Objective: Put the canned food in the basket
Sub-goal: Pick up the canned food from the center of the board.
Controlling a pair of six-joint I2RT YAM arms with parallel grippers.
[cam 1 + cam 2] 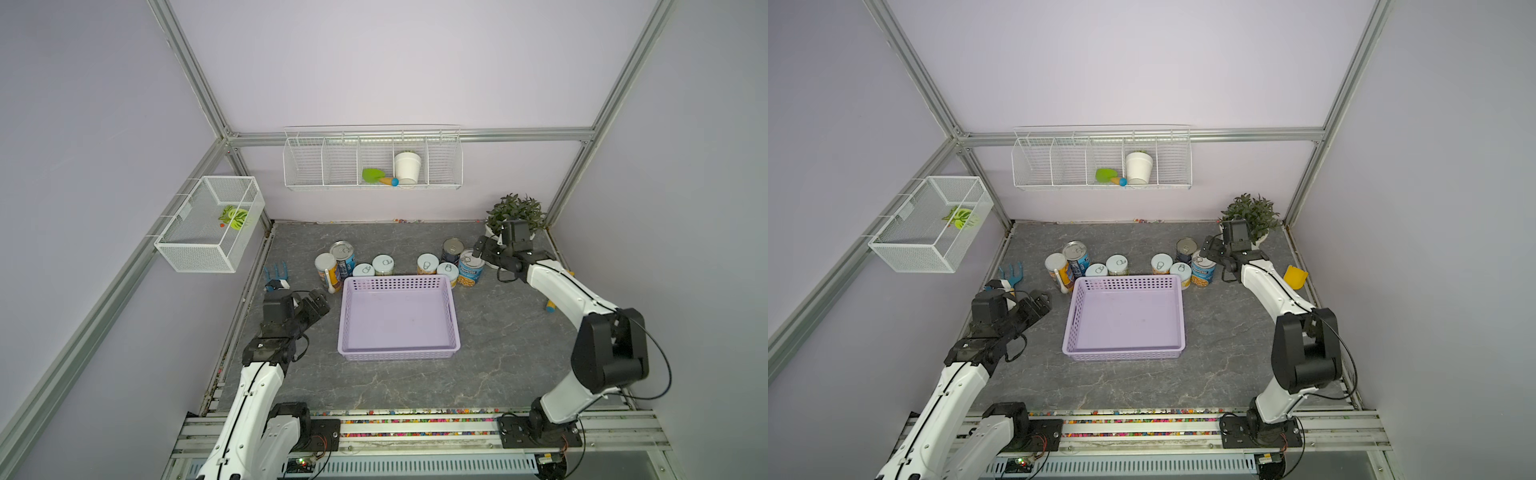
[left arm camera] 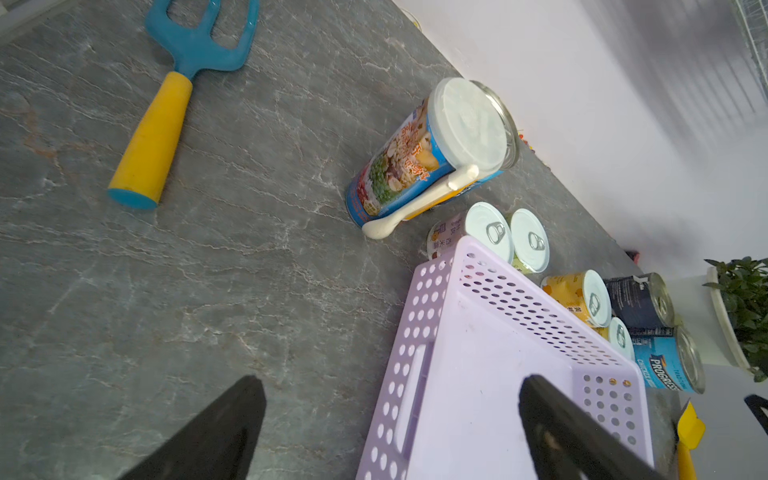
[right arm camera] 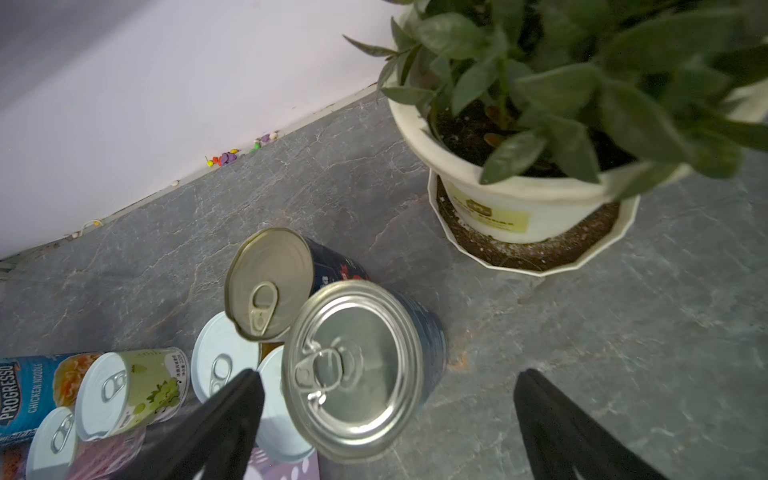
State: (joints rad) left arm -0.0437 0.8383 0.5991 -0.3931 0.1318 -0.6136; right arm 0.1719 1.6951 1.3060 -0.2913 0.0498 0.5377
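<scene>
The lilac basket (image 1: 399, 353) sits mid-table with nothing in it. Several cans stand in a row behind its far wall. On the left are a tall white-lidded can (image 1: 325, 269) and a blue silver-topped can (image 1: 343, 257); on the right are a dark can (image 1: 452, 249) and a blue-labelled can (image 1: 471, 272). Short white-topped cans (image 1: 383, 264) fill the middle. My right gripper (image 1: 480, 249) hangs open over the blue-labelled can (image 3: 353, 370), whose lid lies between the fingers untouched. My left gripper (image 1: 319, 301) is open and empty beside the basket's left wall (image 2: 415, 374).
A potted plant (image 1: 515, 214) stands just behind the right gripper. A blue hand fork (image 1: 276, 272) lies at the far left and a yellow scoop (image 1: 1296, 276) at the right edge. A white spoon (image 2: 415, 203) leans on the tall can. Wire baskets (image 1: 372, 166) hang on the walls.
</scene>
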